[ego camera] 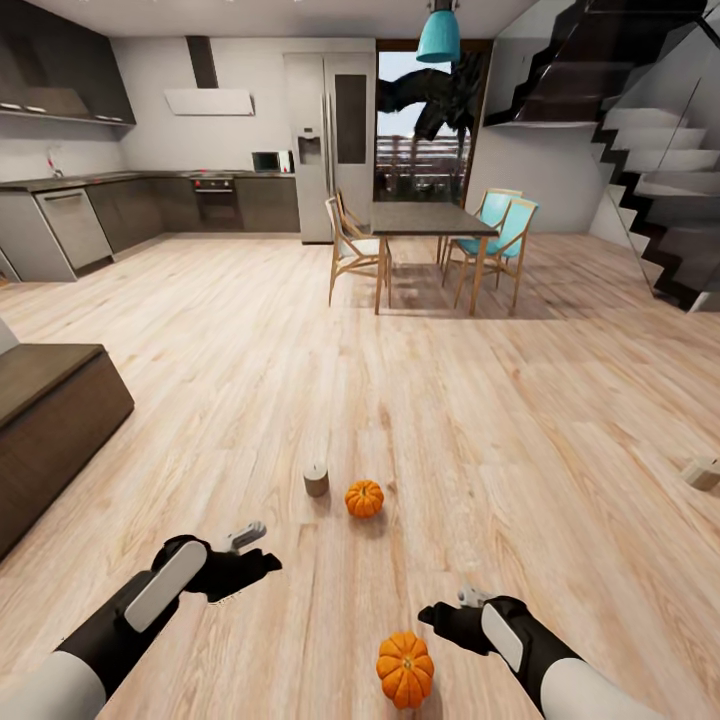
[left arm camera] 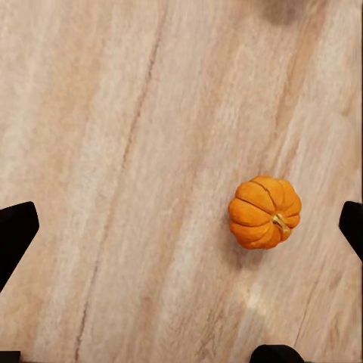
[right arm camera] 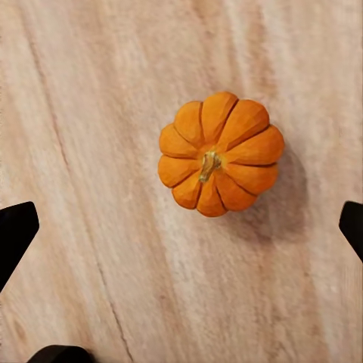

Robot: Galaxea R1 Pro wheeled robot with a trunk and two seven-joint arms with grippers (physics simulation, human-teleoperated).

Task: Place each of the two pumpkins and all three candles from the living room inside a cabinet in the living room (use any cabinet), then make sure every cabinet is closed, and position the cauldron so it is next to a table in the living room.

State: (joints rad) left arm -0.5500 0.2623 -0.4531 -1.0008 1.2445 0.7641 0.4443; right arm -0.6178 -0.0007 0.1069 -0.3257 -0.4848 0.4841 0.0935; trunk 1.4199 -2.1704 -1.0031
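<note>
Head view, left to right, all places taken from the near pumpkin (ego camera: 405, 669), which sits upright on the wood floor (ego camera: 520, 420) at the bottom of the frame. Cabinet (ego camera: 50, 425): dark brown low unit, far off to the left of it and further away, front shut as far as visible. Left gripper (ego camera: 258, 548): hovers above the floor, left of and beyond the near pumpkin, holding nothing. Candle (ego camera: 316, 479): standing well beyond the near pumpkin, slightly left. Far pumpkin (ego camera: 364, 498): just beside that candle, apart from it. Right gripper (ego camera: 447, 607): just right of the near pumpkin, above the floor, holding nothing. Second candle (ego camera: 701, 473): far right, at the frame edge.

Wrist views: both sets of fingers are spread wide. Left wrist looks down on one pumpkin (left arm camera: 265, 212); right wrist on the same pumpkin (right arm camera: 220, 153), stem up.
</note>
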